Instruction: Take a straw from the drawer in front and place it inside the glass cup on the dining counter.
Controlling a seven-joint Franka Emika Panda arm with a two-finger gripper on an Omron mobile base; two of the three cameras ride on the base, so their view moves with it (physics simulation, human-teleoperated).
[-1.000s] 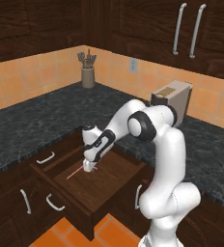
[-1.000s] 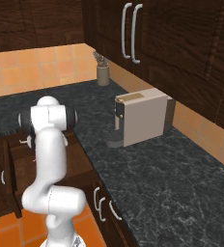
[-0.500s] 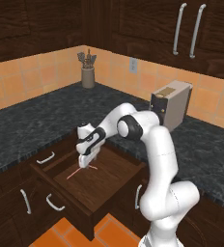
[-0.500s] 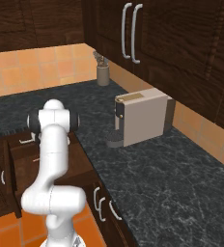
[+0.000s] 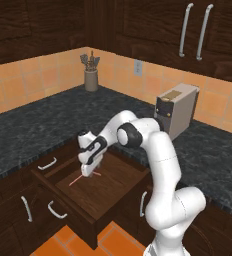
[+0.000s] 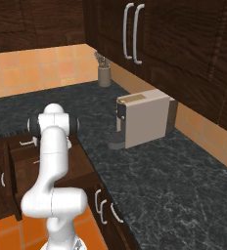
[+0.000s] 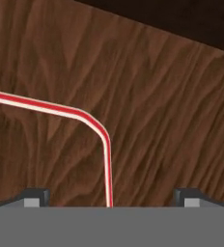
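We see the claw (image 5: 88, 173) down inside the open drawer (image 5: 115, 192), its fingers spread wide and pinching nothing. In the hand view the two dark fingertips (image 7: 35, 197) stand far apart at the bottom, one on each side of the straw (image 7: 105, 159), and neither tip touches it. The gripper midpoint there (image 7: 111, 198) falls right on the straw's line.

The straw lies flat on the drawer's wooden floor. In the hand view it is a thin red stick with a pale stripe: one stretch runs up from between the fingertips, then it bends in a rounded corner and the other stretch runs off to the left edge. In the left base view the straw (image 5: 76, 180) is a thin pink line on the drawer floor, running from under the claw toward the drawer's left front corner, well clear of the drawer's walls.

The drawer is pulled out from under the black worktop (image 5: 33, 131). A smaller drawer front with a silver handle (image 5: 47, 164) sits just left of it.

On the worktop, a beige coffee machine (image 5: 177, 110) stands near the back wall, to the right of the arm. A utensil holder (image 5: 91, 79) stands in the far corner against the orange tiles. Two long silver handles (image 5: 194, 32) hang on the upper cabinets.
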